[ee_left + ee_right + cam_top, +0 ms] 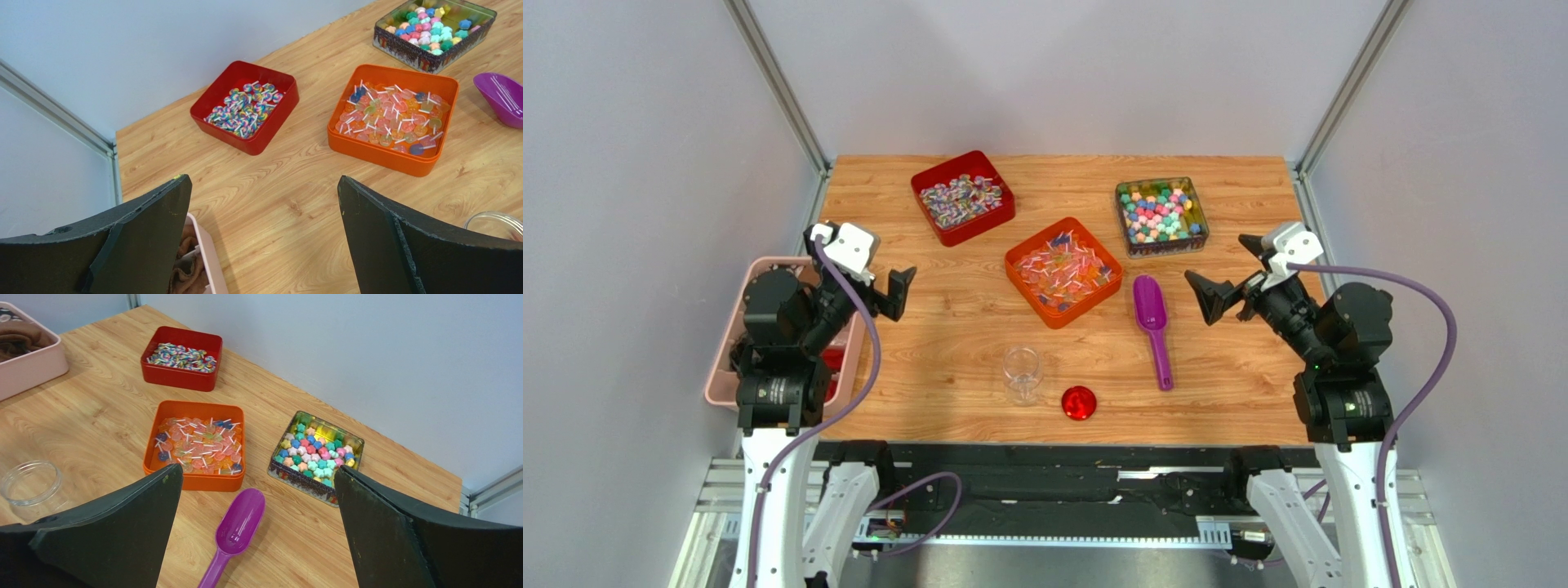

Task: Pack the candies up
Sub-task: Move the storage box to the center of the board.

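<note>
You have bright, even light from overhead in all three views. Shadows on the table [952, 331] are soft and short, hugging the red tray [928, 217] and the scoop [1150, 306]. In the left wrist view the scoop's bowl, at the right edge, carries white glare streaks. Your fingers [123, 245], along the bottom of both wrist views, read dark and slightly soft, while the far trays stay sharp. The walls look flat pale grey.
</note>
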